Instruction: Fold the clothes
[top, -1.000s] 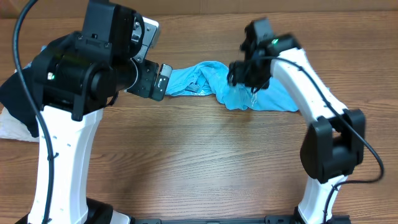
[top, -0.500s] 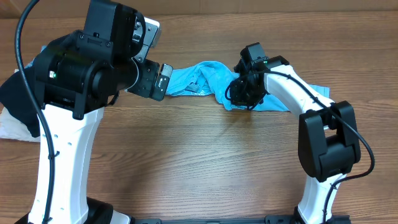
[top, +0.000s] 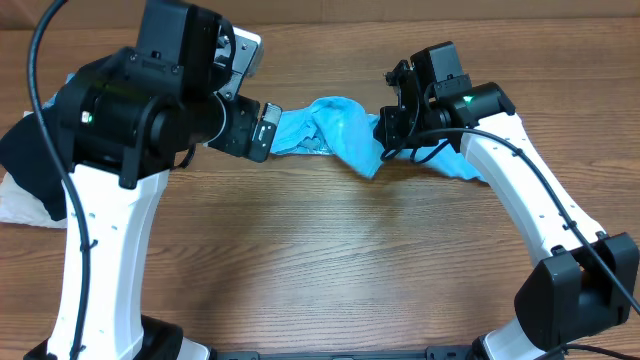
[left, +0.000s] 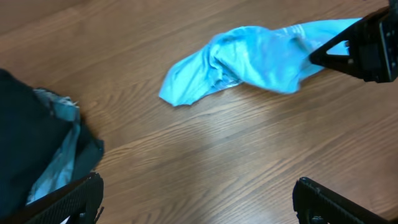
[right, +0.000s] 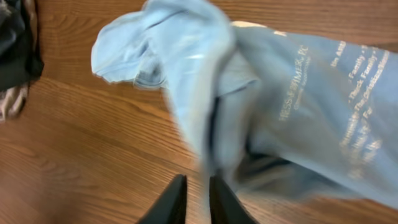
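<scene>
Sky-blue T-shirt (top: 335, 125): bunched at the centre of the table's (top: 300, 260) far edge. Right gripper (top: 384, 133): spread above it a second ago, now pinching a central fold and lifting it, so spreading can probably begin. Left gripper (top: 263, 130): spread wide, empty, unmoved.

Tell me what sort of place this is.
Likely a robot test bench: a left arm and right arm at a wooden table, a blue T-shirt and dark clothes to fold.
</scene>
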